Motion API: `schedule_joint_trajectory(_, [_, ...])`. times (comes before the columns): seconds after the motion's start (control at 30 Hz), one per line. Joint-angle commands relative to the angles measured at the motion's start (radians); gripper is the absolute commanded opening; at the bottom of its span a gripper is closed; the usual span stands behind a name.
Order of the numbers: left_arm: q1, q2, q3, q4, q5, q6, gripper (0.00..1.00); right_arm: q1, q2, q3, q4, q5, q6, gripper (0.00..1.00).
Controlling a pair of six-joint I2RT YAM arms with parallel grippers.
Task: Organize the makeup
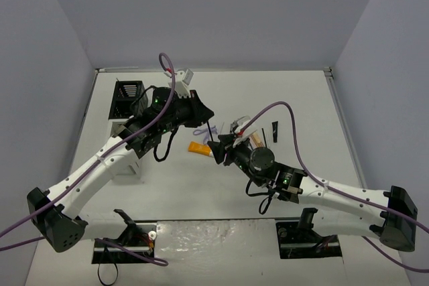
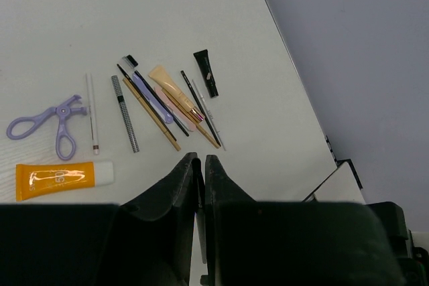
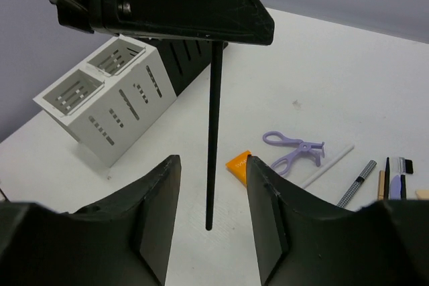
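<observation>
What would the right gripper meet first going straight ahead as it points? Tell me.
Most likely the thin black pencil hanging upright from the left gripper: it sits centred between the open fingers of the right gripper. How far ahead is unclear.

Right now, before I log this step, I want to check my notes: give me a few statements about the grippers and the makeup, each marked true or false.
1. The left gripper holds a thin black pencil upright. True.
2. The right gripper is shut on the orange tube. False: its jaws are open and hold nothing; the tube lies on the table.
3. The purple looped tool lies on the table next to the orange tube. True.
4. The black pencil stands in the rack. False: it hangs from the left gripper, apart from the rack.
</observation>
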Motion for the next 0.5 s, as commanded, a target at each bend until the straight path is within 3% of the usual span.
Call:
schedule_joint_trajectory(0.0, [0.001, -0.019, 0.074, 0.073, -0.069, 0.032, 0.0, -0.004, 0.01, 0.086, 0.071, 0.068, -0.024, 0.58])
schedule_joint_trajectory(0.1, [0.016, -0.005, 0.122, 0.028, -0.189, 0.119, 0.0, -0.019, 0.015, 0.109, 0.01, 0.104, -0.026, 0.82])
schedule_joint_trajectory(0.2, [0.09, 0.012, 0.169, 0.0, -0.284, 0.204, 0.0, -0.065, 0.007, 0.116, -0.049, 0.115, -0.012, 0.94])
schedule_joint_trajectory(0.33, [0.3, 0.057, 0.212, 0.062, -0.346, 0.298, 0.0, -0.171, -0.024, 0.095, -0.132, 0.069, 0.045, 1.0])
schedule_joint_trajectory(0.47, [0.432, 0.123, 0.223, 0.196, -0.381, 0.363, 0.0, -0.208, -0.051, 0.072, -0.187, 0.059, 0.049, 1.0])
